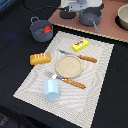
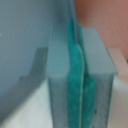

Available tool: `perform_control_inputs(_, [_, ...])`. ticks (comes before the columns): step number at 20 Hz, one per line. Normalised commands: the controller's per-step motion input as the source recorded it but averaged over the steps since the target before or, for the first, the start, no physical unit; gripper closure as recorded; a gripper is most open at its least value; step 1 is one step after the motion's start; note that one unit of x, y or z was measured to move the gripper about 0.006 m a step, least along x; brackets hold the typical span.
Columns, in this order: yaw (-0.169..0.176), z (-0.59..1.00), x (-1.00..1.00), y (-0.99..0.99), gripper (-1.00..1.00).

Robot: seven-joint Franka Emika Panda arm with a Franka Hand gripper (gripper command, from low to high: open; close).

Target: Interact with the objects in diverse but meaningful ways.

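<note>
Gripper (image 1: 75, 11): at the far edge of the scene, low over the pinkish-brown board; in the wrist view its two grey fingers (image 2: 60, 75) stand part open, teal pads face to face, the grey pot's wall between them.
Pinkish-brown board (image 1: 112, 31): fills the far corner on the exterior view's right, on the dark tabletop.
Grey pot on the board (image 1: 91, 17): at the gripper, handle pointing toward the placemat; whether the gripper touches it cannot be told.
Second grey pot (image 1: 40, 29): on the dark tabletop (image 1: 15, 55) off the placemat's far corner, on the exterior view's left.
Red tomato (image 1: 47, 29): inside that second pot.
Placemat (image 1: 100, 75): pale woven rectangle, set at an angle in the middle of the tabletop.
Yellow packet (image 1: 80, 45): near the placemat's far edge.
Bread loaf (image 1: 40, 58): at the placemat's edge on the exterior view's left.
Tan plate (image 1: 68, 65): centre of the placemat.
Knife (image 1: 80, 56): orange-handled, just beyond the plate.
Fork (image 1: 67, 81): orange-handled, just before the plate.
Light-blue cup (image 1: 51, 90): near the placemat's near edge, close to the fork's head.
</note>
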Motion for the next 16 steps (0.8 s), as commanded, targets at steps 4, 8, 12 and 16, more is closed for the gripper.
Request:
perform_control_inputs(4, [0.047, 0.73, -0.43, 0.24, 1.00])
perform_control_inputs(8, [0.055, 0.79, -0.66, 0.27, 1.00])
perform_control_inputs(12, [0.059, 0.72, -0.78, 0.26, 1.00])
perform_control_inputs(16, [0.071, 0.58, -0.77, 0.15, 1.00])
